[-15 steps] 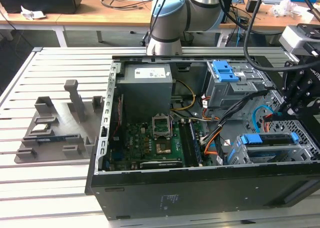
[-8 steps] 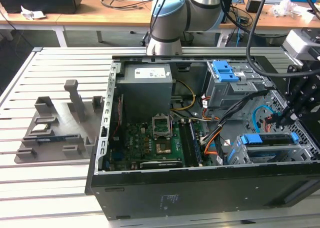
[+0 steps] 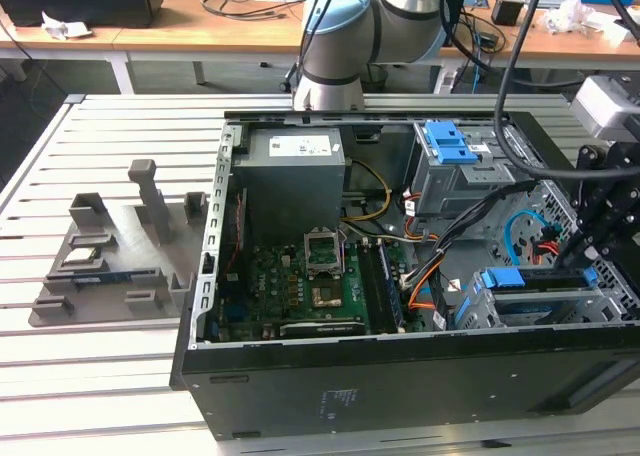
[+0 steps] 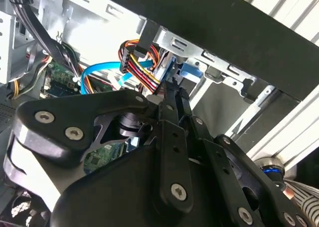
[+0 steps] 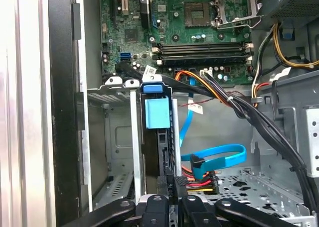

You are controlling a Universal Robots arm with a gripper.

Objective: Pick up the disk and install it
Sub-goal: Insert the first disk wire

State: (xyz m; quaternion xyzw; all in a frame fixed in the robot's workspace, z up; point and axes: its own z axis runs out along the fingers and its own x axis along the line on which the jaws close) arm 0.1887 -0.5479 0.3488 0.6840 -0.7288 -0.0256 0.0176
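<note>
First wrist view: end effector [image 5: 172, 199] hides the disk's [image 5: 160, 137] near end.

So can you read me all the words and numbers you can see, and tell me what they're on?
None of the print here can be read.
White sticker on the grey power box: print too small to read.
Pale marks on the black computer case: too small to read.
White tag on the cables: blurred.
Green circuit board: tiny marks, unreadable.
</note>
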